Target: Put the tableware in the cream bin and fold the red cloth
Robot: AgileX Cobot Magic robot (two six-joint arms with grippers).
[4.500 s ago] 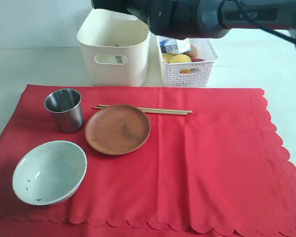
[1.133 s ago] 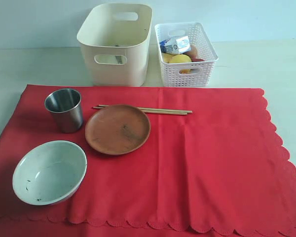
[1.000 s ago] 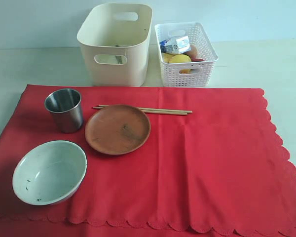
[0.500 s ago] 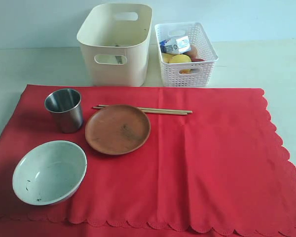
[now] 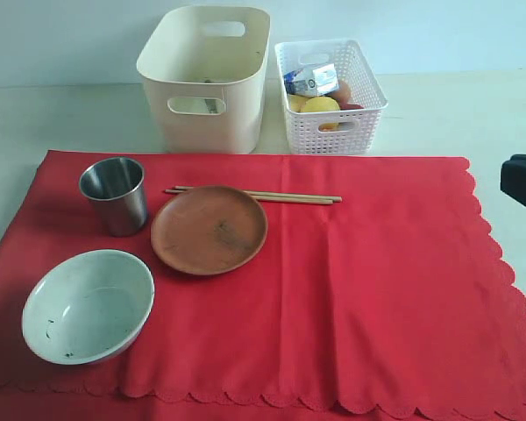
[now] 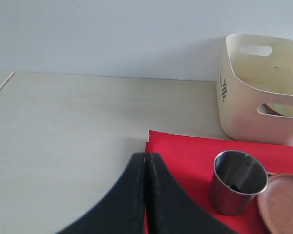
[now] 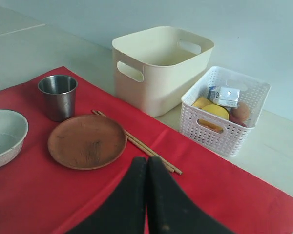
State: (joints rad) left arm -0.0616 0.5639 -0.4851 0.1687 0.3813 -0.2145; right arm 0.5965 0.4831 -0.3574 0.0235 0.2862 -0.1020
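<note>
The red cloth lies flat on the table. On its left half stand a steel cup, a round brown plate and a pale bowl. Two chopsticks lie just behind the plate. The cream bin stands behind the cloth; something metal shows through its handle cutout. My left gripper is shut and empty, held high off the cloth's left side, away from the cup. My right gripper is shut and empty above the cloth's right edge, well away from the chopsticks and plate.
A white lattice basket with a milk carton and food stands right of the cream bin. A dark part of the right arm shows at the right edge of the exterior view. Bare pale table surrounds the cloth.
The arm that stretched over the bin earlier has left the top of the exterior view. A dark part of the right arm has come in at the right edge. The tableware has not moved.
</note>
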